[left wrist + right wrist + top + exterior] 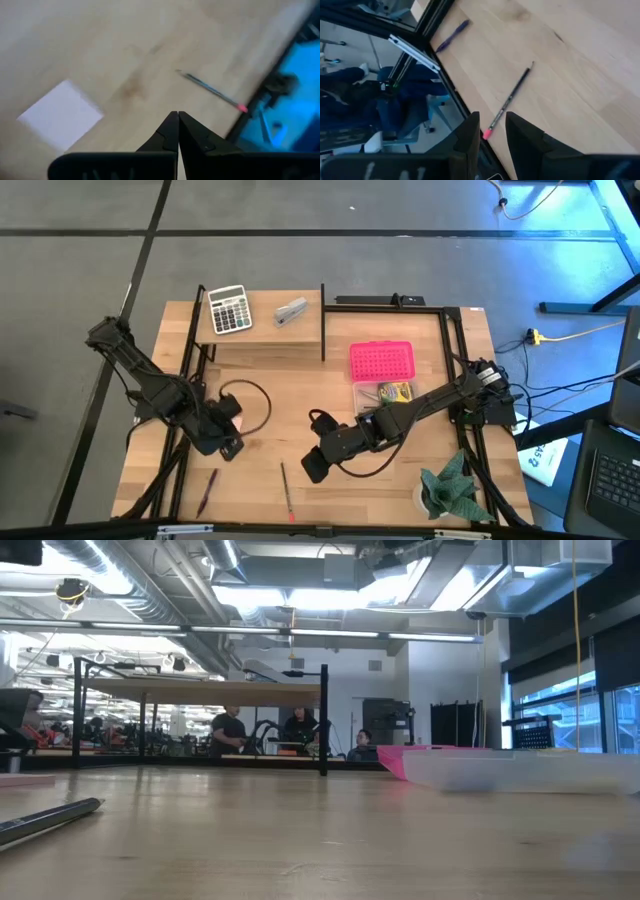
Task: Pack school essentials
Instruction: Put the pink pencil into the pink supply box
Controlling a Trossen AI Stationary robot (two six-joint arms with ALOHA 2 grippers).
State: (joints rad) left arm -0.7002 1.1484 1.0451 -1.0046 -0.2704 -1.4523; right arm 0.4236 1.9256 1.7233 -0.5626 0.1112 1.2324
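My left gripper (228,444) hovers shut over the table's left middle. Its wrist view shows the shut fingertips (177,117) above bare wood, with a pale square note pad (60,114) lying flat to one side. My right gripper (314,466) is open over the near middle. A thin pencil with a red eraser end (287,491) lies flat just on its near side, and in the right wrist view that end (488,132) shows in the gap between the fingers (492,127). A purple pen (208,490) lies near the near-left corner. The crayon box (395,392) sits in a clear container. Scissors and eraser are out of view.
A pink lid (381,361) lies against the clear container (362,396) right of centre. A calculator (229,309) and a grey stapler (291,311) sit on the raised shelf at the far side. A green object (450,490) stands near the near-right corner. Black frame rails (323,320) edge the table.
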